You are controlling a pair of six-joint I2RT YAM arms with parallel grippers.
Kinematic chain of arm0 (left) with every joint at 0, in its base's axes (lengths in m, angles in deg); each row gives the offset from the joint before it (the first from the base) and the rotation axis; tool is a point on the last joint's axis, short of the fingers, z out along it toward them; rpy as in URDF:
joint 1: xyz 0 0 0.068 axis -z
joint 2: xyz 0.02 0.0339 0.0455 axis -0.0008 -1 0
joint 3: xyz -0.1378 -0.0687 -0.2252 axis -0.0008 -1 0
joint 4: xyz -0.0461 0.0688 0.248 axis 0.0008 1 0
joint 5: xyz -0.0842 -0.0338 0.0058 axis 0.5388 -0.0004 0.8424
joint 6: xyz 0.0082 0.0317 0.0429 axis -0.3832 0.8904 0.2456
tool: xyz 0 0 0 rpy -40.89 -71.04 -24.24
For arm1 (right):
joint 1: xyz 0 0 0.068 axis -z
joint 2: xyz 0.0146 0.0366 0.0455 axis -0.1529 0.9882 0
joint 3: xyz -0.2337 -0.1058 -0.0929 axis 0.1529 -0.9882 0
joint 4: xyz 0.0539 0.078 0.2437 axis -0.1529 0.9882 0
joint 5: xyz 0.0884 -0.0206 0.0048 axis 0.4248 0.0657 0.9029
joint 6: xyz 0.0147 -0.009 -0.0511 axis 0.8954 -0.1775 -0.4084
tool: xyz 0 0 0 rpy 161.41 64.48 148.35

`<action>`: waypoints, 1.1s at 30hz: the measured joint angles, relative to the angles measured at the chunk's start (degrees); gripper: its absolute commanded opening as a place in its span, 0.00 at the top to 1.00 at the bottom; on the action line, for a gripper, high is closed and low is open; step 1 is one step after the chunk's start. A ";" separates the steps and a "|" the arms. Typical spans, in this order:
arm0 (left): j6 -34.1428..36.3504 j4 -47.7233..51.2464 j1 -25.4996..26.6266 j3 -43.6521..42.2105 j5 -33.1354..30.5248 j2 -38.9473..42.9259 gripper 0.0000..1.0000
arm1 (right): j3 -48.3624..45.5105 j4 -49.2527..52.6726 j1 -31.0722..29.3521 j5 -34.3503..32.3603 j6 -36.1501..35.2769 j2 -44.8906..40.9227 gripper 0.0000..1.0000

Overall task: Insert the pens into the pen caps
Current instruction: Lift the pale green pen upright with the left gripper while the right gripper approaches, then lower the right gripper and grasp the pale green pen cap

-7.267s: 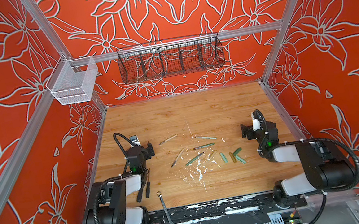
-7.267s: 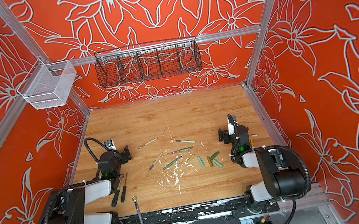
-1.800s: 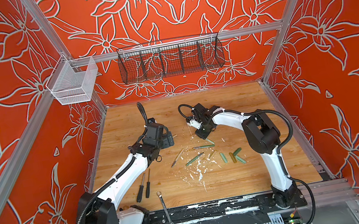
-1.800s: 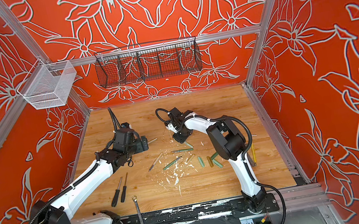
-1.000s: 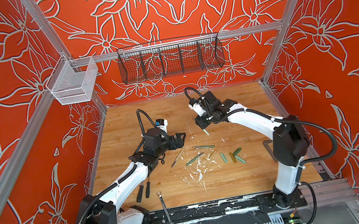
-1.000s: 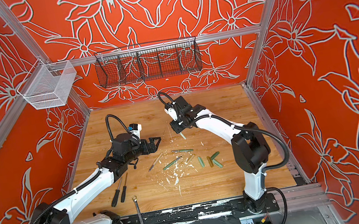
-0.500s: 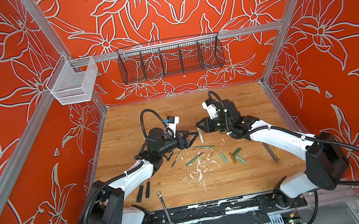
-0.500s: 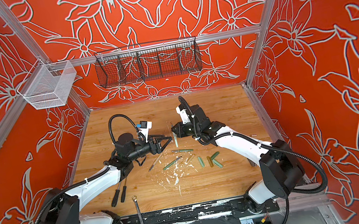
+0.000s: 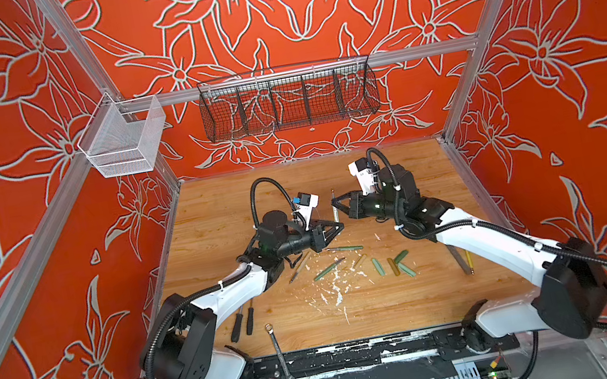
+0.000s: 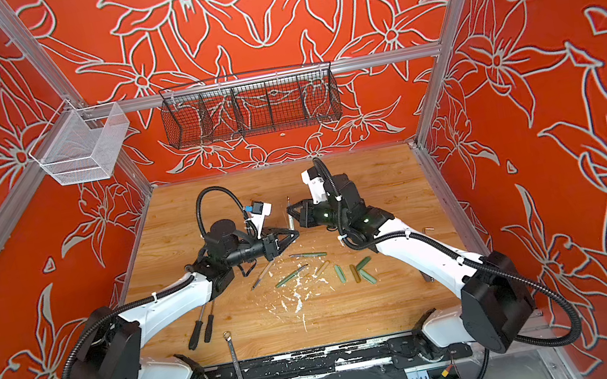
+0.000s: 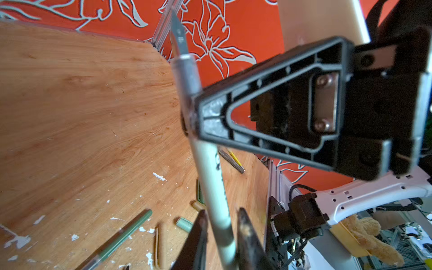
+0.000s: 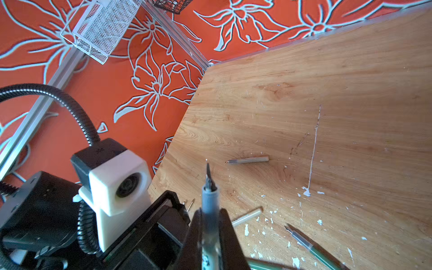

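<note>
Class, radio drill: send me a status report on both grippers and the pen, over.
Right gripper shut on pen, held aloft. Left gripper fingers flank its lower barrel, contact unclear. Pen caps lie loose below, none on the pen.

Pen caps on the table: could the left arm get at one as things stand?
Probably not yet: the left gripper straddles the pen that the right gripper holds. Once it backs off, the way to the caps looks open.
</note>
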 measured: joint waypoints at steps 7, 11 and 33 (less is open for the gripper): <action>-0.61 6.49 0.07 2.54 -2.14 -0.57 0.96 | -2.05 0.81 0.02 -1.73 -1.01 -1.99 0.64; -0.17 13.14 0.04 5.46 -5.84 -0.28 1.00 | -3.85 4.22 -0.24 -2.89 -3.32 -4.11 0.35; 18.82 68.00 -1.20 15.30 -20.46 19.76 1.00 | -11.43 31.43 -0.35 -15.37 -13.14 3.69 0.53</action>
